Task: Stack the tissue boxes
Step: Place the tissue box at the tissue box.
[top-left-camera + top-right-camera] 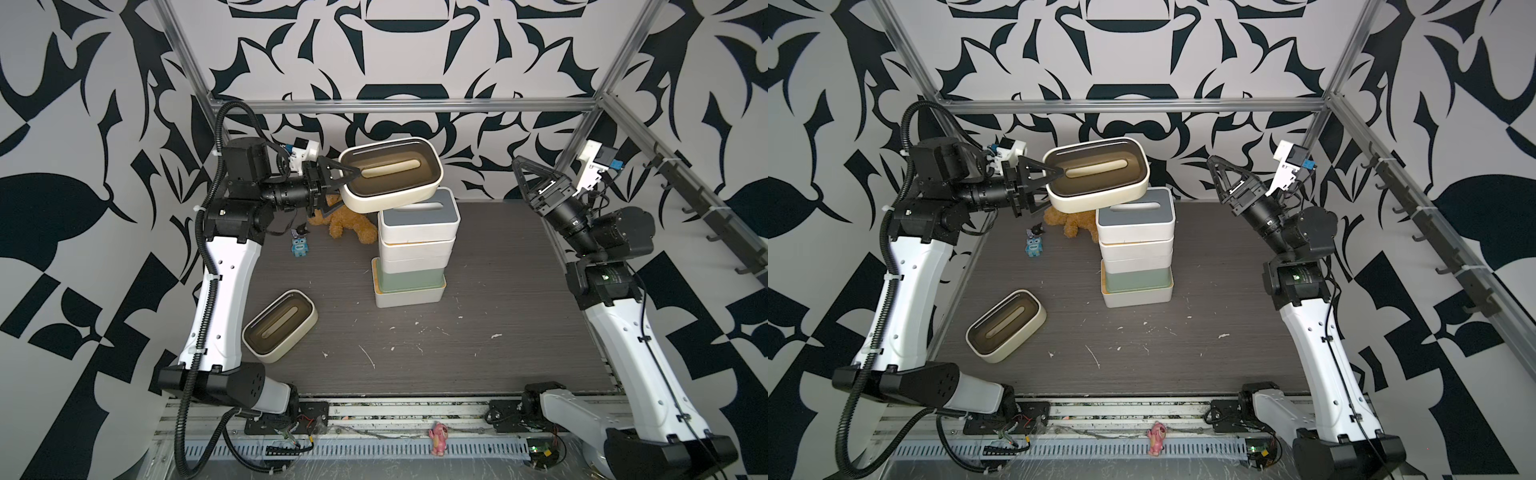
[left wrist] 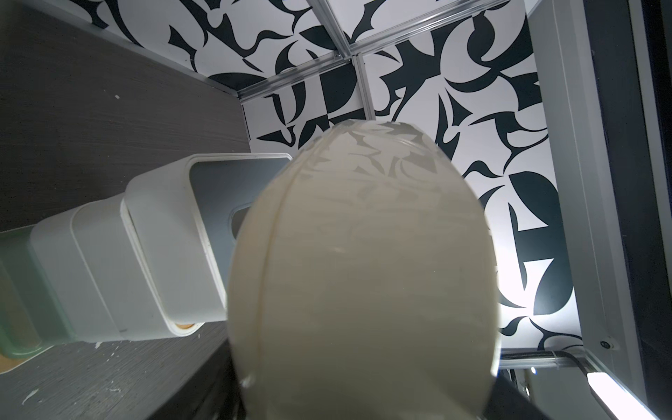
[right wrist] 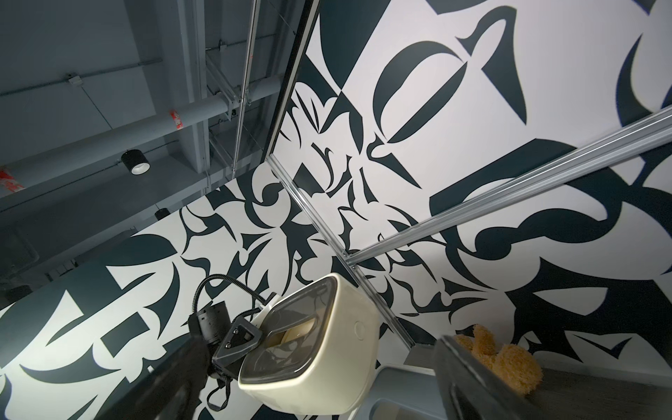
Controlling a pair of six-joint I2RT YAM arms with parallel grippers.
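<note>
A stack [image 1: 411, 249] of five tissue boxes stands mid-frame, with a grey-lidded box [image 1: 419, 214] topmost. Over its upper-left corner hangs a tilted cream box [image 1: 390, 174], one end clamped in the left tool [image 1: 347, 183]; I can't tell whether the two boxes touch. The right tool [image 1: 521, 180], upper right, gapes wide and empty. A second cream box [image 1: 280, 324] lies lower left. There is one teddy bear [image 1: 353, 224] and one blue toy robot [image 1: 299, 247]. The dark wood-grain desk [image 1: 478, 332] is flecked white; the walls [image 1: 83, 124] are patterned black and white.
</note>
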